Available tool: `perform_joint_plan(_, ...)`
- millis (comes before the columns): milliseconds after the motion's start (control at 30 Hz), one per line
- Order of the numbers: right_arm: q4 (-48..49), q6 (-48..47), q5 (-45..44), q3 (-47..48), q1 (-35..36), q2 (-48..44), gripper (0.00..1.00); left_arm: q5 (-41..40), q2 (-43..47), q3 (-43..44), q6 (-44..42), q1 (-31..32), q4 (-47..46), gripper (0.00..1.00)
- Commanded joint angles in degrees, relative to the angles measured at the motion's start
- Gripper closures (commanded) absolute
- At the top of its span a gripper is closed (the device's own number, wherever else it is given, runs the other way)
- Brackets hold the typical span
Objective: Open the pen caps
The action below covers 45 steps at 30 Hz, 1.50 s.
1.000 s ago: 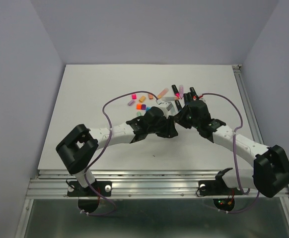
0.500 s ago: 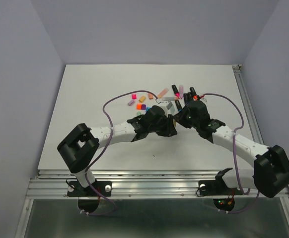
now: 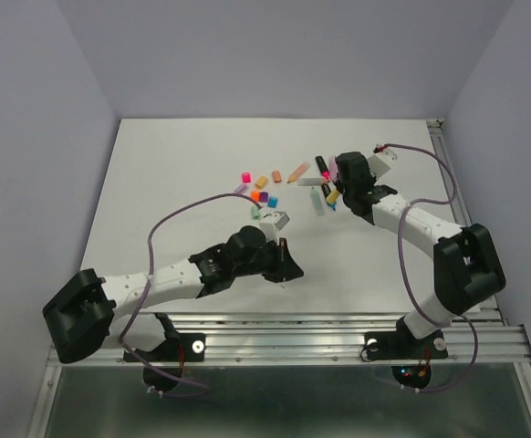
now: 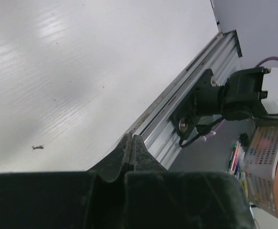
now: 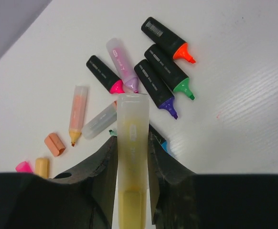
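Observation:
My right gripper (image 5: 132, 131) is shut on a pastel yellow pen (image 5: 133, 143) that sticks out past its fingertips, held over the pile of pens (image 3: 325, 173). Below it lie black pens with an orange tip (image 5: 167, 40), a green tip (image 5: 170, 71), a purple tip (image 5: 153, 88) and a pink tip (image 5: 103, 74), plus a lilac pen (image 5: 122, 64) and a peach pen (image 5: 77, 112). Loose pen caps (image 3: 258, 193) are scattered left of the pile. My left gripper (image 3: 288, 265) is shut on nothing near the table's front edge, its fingers (image 4: 129, 152) pressed together.
An orange cap (image 5: 55, 144), a pale orange cap (image 5: 42, 167) and a pink cap (image 5: 22, 167) lie left of my right fingers. The metal rail (image 4: 177, 109) at the table's near edge runs close to my left gripper. Purple cables loop over both arms.
The two grippers were together at mid table. The left one has drawn back toward the near edge and shut; the right one has swung to the far right, over the pens, with the yellow pen.

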<state>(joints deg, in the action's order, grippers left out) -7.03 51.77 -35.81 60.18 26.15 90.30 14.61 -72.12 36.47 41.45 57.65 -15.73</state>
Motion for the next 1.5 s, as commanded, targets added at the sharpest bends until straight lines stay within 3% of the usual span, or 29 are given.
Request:
perform_joint_plan(0,3.1,-1.9,-3.5,3.3,0.0,-2.0,0.99,-7.9,5.3,-1.6,1.7,-0.6,4.5,1.0)
perform_joint_plan(167,3.9,-2.5,5.0,-2.1,0.0,-7.1,0.99,-11.6,4.6,2.1,-0.4,-2.2,5.1,1.0)
perform_joint_plan(233,4.3,-2.8,9.2,-4.2,0.0,-10.5,0.99,-12.2,2.9,4.5,-1.7,-2.8,5.4,0.74)
perform_joint_plan(267,4.5,-1.9,12.7,-6.1,0.0,-11.5,0.99,-12.8,0.7,6.9,-2.8,-3.2,5.4,0.45)
perform_joint_plan(300,4.5,-1.4,14.6,-7.3,0.0,-12.6,0.99,-13.4,-0.6,8.2,-3.4,-3.3,5.4,0.33)
perform_joint_plan(333,4.3,-0.9,17.4,-8.1,0.0,-14.3,0.99,-13.8,-1.9,11.1,-4.4,-3.4,5.3,0.06)
perform_joint_plan(367,3.7,0.3,18.5,-9.5,0.3,-15.3,0.99,-13.8,-4.7,12.5,-4.9,-3.6,5.2,0.01)
perform_joint_plan(467,3.2,1.9,20.7,-11.3,0.9,-18.4,0.99,-12.7,-9.6,17.4,-7.2,-3.6,3.6,0.01)
perform_joint_plan(733,1.6,4.4,22.1,-13.2,2.1,-22.1,0.99,-10.7,-18.3,25.4,-9.5,-3.8,0.5,0.01)
perform_joint_plan(967,2.2,4.8,24.8,-13.9,2.6,-22.5,0.99,-10.1,-23.2,29.6,-10.2,-3.8,0.9,0.2)
perform_joint_plan(1133,2.1,4.6,25.4,-14.0,2.7,-22.2,0.99,-10.0,-23.7,30.2,-10.0,-3.8,0.9,0.26)
perform_joint_plan(1233,2.5,4.7,25.1,-14.2,2.8,-22.2,0.99,-9.9,-23.7,30.3,-9.9,-3.8,0.9,0.42)
perform_joint_plan(1267,2.5,4.7,24.6,-14.2,2.9,-22.3,0.99,-9.6,-23.7,30.3,-10.0,-3.8,1.0,0.65)
perform_joint_plan(1333,2.4,4.6,23.8,-13.9,2.9,-22.1,0.99,-8.4,-23.8,30.4,-9.8,-3.8,1.0,0.94)
perform_joint_plan(1367,2.5,4.7,23.1,-13.9,2.9,-22.0,0.99,-8.0,-23.8,30.5,-9.6,-3.8,1.3,1.0)
perform_joint_plan(1467,3.1,4.3,21.4,-13.7,2.9,-21.6,0.99,-7.4,-23.4,29.2,-8.4,-3.8,1.2,1.0)
